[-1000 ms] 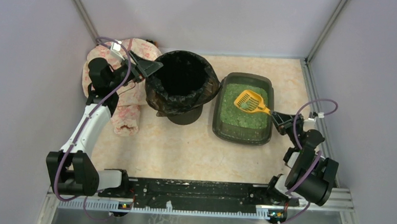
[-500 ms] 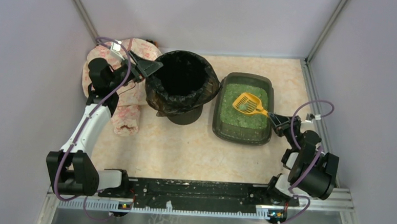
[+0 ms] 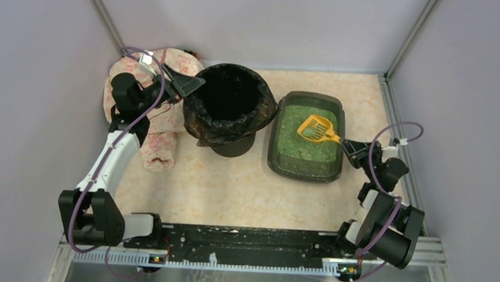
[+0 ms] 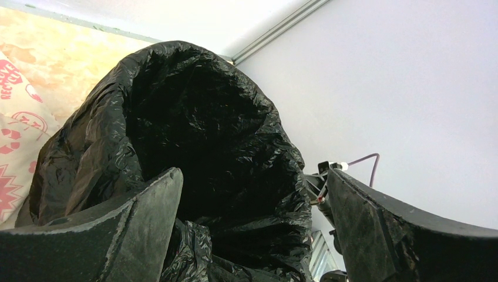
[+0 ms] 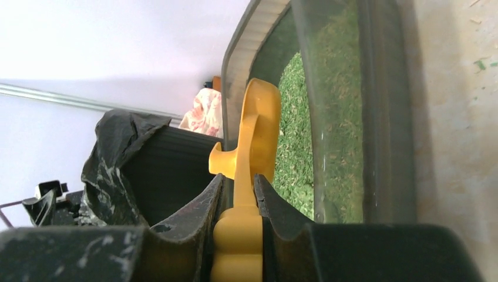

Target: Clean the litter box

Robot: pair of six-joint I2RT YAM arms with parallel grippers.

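Right gripper (image 3: 348, 145) beside litter box (image 3: 302, 175), clamping scoop (image 3: 317, 128).

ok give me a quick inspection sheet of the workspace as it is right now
surface: beige mottled table; a few green specks on it
job's things: litter box on the right, holding green granules; yellow scoop with its head over them; black-bagged bin just left of the box
clutter: pink-patterned bag left of the bin
hands: left hand open at the bin's rim; right hand shut on the scoop's handle
cables: purple cable looping at the left wrist and at the right, neither over the box
surroundings: pale walls on three sides; mounting rail at the near edge
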